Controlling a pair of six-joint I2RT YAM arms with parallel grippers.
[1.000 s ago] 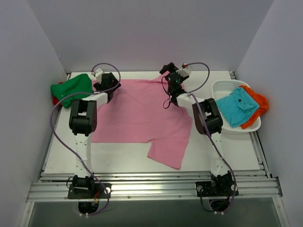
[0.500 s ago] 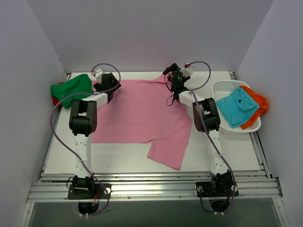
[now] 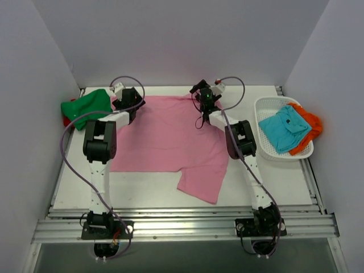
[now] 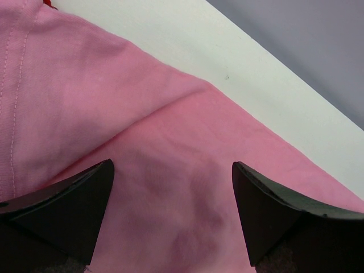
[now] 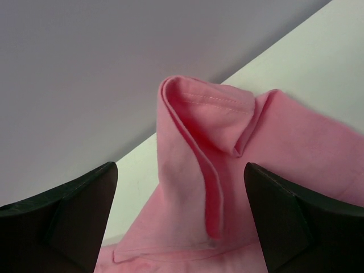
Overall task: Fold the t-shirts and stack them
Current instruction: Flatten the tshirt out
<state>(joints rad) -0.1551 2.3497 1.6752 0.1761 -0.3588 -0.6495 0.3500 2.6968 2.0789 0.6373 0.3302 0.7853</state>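
Observation:
The large pink shirt (image 3: pixel 168 139) lies spread flat across the table. My left gripper (image 3: pixel 128 101) is open at the shirt's far-left corner; in the left wrist view its jaws stand wide apart over smooth pink cloth (image 4: pixel 170 170). My right gripper (image 3: pixel 200 95) is open at the far edge at the far sleeve; the right wrist view shows the raised, folded sleeve (image 5: pixel 199 159) between the open jaws. A green shirt (image 3: pixel 85 105) over a red one (image 3: pixel 66 121) lies at the far left. A teal shirt (image 3: pixel 284 128) and an orange shirt (image 3: pixel 307 126) lie in the basket.
A white mesh basket (image 3: pixel 263 106) stands at the right edge of the table. Grey walls close in the back and both sides. Bare white table (image 3: pixel 142 190) shows in front of the pink shirt.
My right gripper has shifted slightly left along the far edge of the pink shirt, toward the hem. The left arm and the shirts have not moved.

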